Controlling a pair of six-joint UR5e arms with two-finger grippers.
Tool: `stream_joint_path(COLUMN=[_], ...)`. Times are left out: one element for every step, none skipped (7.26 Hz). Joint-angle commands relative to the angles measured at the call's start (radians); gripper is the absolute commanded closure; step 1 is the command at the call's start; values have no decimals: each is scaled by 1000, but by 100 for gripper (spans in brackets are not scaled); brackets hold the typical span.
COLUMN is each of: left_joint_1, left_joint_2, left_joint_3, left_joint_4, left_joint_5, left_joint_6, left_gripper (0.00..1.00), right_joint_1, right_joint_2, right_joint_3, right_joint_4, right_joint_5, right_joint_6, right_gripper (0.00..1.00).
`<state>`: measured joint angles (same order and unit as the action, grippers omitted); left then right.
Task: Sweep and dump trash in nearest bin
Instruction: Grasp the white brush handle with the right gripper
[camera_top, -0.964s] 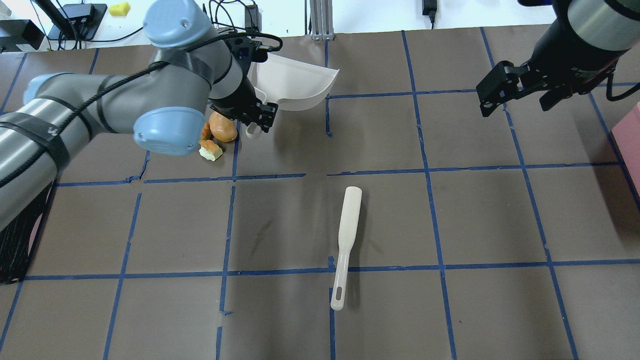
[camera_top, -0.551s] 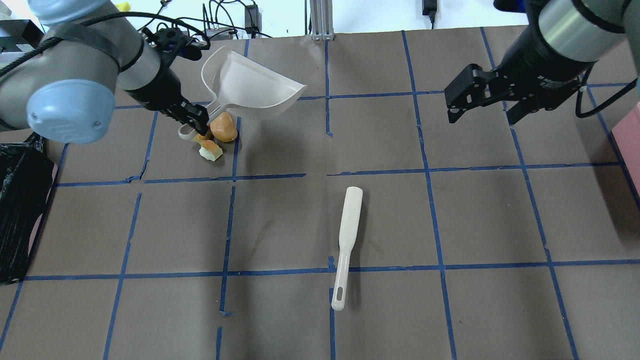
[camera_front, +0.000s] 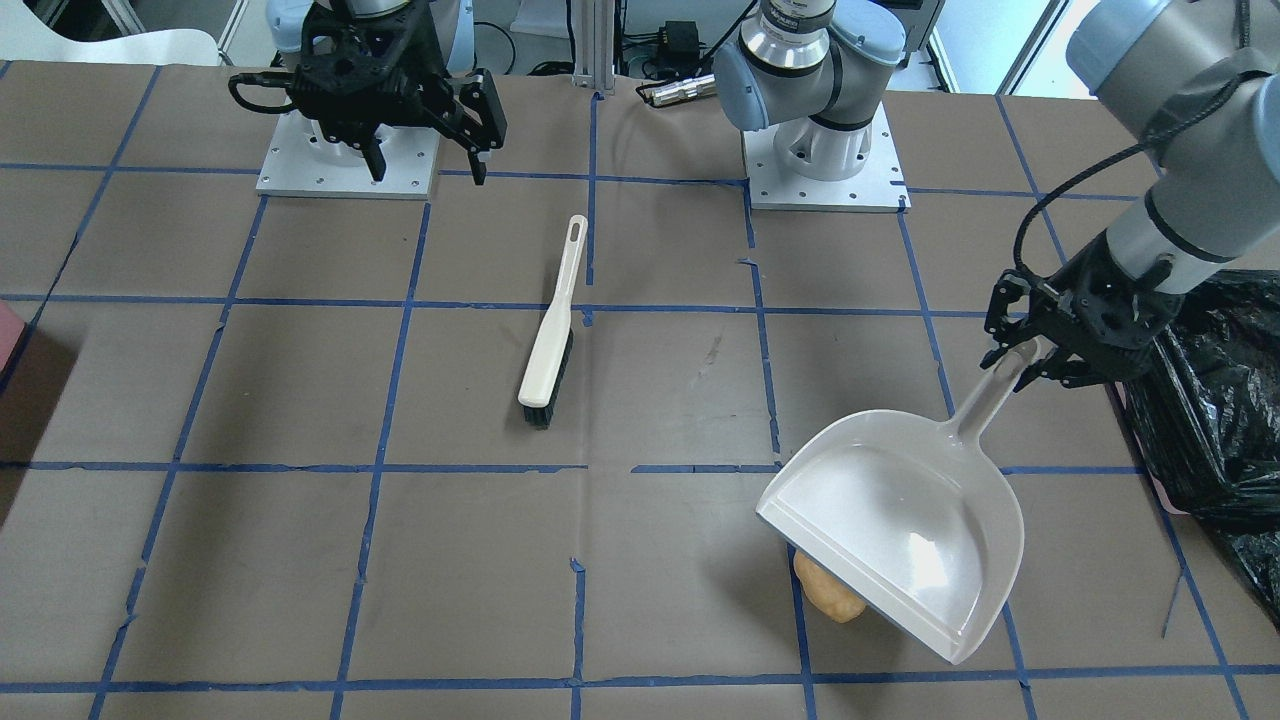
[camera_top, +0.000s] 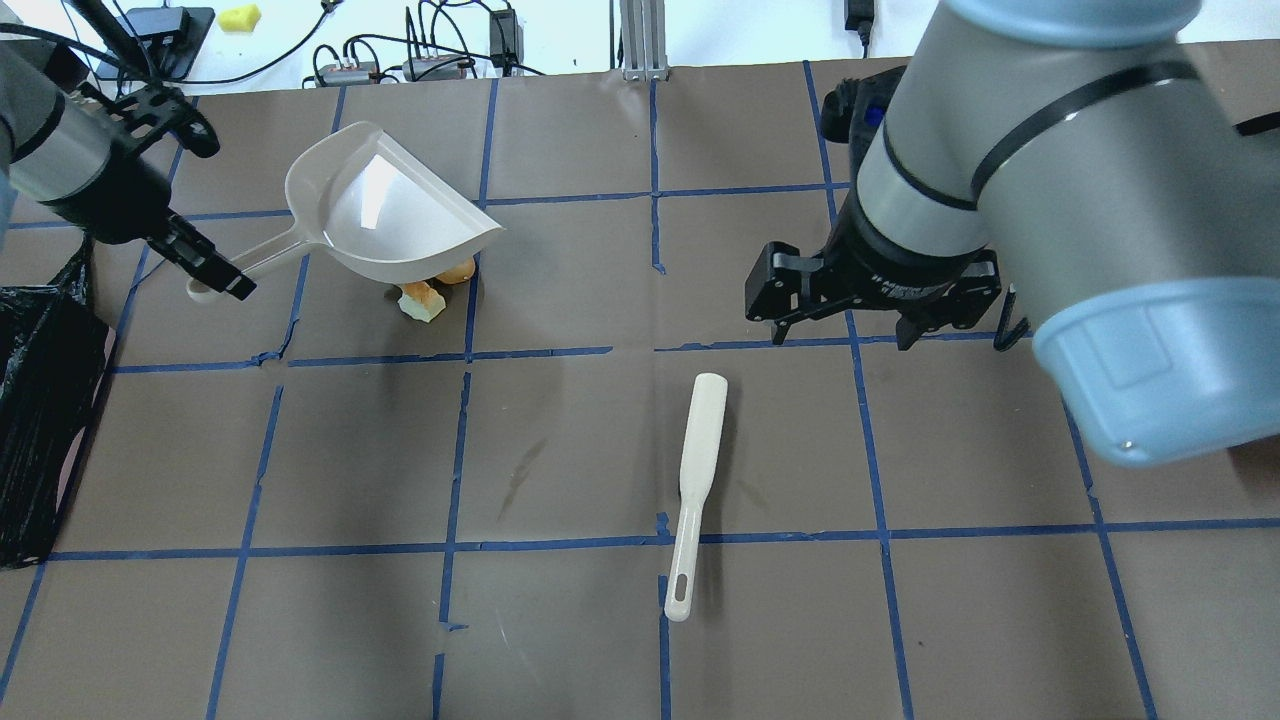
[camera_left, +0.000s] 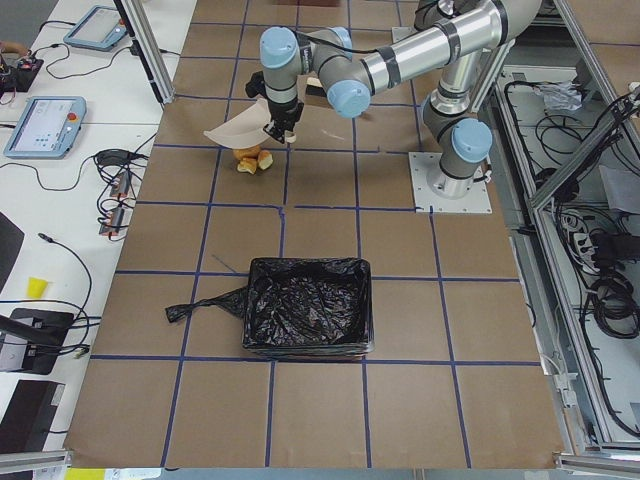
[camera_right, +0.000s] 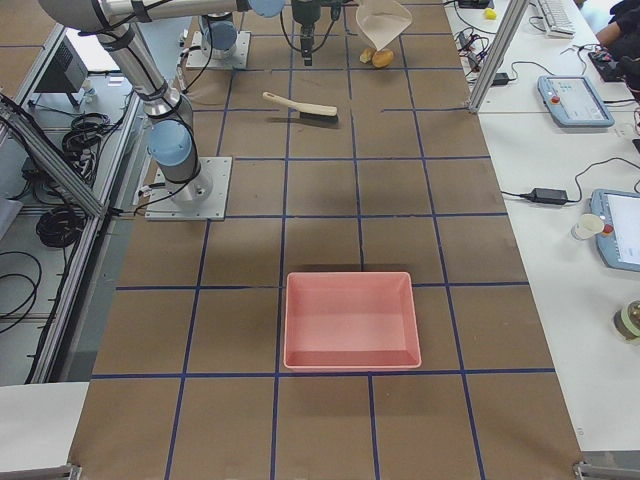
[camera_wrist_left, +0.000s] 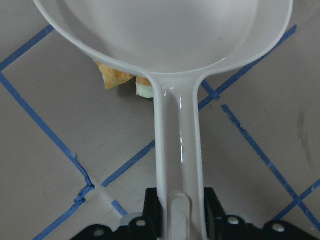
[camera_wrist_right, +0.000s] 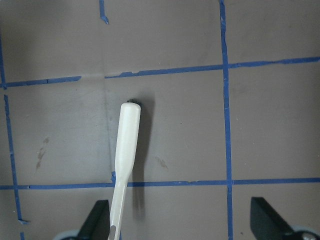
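My left gripper (camera_top: 215, 270) is shut on the handle of a white dustpan (camera_top: 385, 215), which hangs tilted over the trash. A tan potato-like lump (camera_front: 825, 598) peeks out from under the pan's rim. A bread-like chunk (camera_top: 422, 300) lies beside it on the table, also seen under the pan (camera_wrist_left: 114, 77) in the left wrist view. A white brush (camera_top: 693, 480) lies mid-table. My right gripper (camera_top: 842, 335) hovers open just beyond the brush head (camera_wrist_right: 125, 155), its fingers (camera_wrist_right: 97, 220) empty. The bin (camera_top: 35, 420), lined with black plastic, stands at the table's left end.
A pink tray (camera_right: 350, 320) sits at the table's right end. The brown table top is gridded with blue tape (camera_top: 560, 352). Cables and power bricks (camera_top: 430, 60) lie along the far edge.
My left arm has swung the dustpan leftward, so its pan now covers the trash. My right arm has moved in from the far right toward the brush.
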<state>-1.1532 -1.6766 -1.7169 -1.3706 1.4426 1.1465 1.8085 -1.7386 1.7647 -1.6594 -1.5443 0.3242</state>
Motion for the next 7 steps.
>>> stream_joint_path(left_joint_1=[108, 128, 160, 200, 216, 219, 219], left_joint_2=[-21, -34, -60, -95, -124, -133, -147], left_joint_3=[-6, 3, 7, 8, 10, 16, 26], left_joint_4=[-1, 2, 10, 24, 63, 68, 68], left_joint_5=[2, 10, 33, 30, 32, 33, 82], left_joint_6=[213, 279, 339, 401, 465, 490, 539], left_gripper=[100, 100, 100, 100, 100, 100, 100], right_joint_1=[112, 147, 156, 166, 179, 210, 241], right_joint_2=[-13, -21, -31, -76, -100, -101, -93], right_joint_3=[102, 149, 204, 288, 376, 427, 446], right_joint_4=[-115, -141, -161, -243, -329, -415, -456], right_joint_5=[-22, -58, -60, -57, -56, -57, -60], right_joint_6=[171, 199, 219, 248, 281, 349, 361], right_gripper=[0, 1, 3, 3, 2, 2, 2])
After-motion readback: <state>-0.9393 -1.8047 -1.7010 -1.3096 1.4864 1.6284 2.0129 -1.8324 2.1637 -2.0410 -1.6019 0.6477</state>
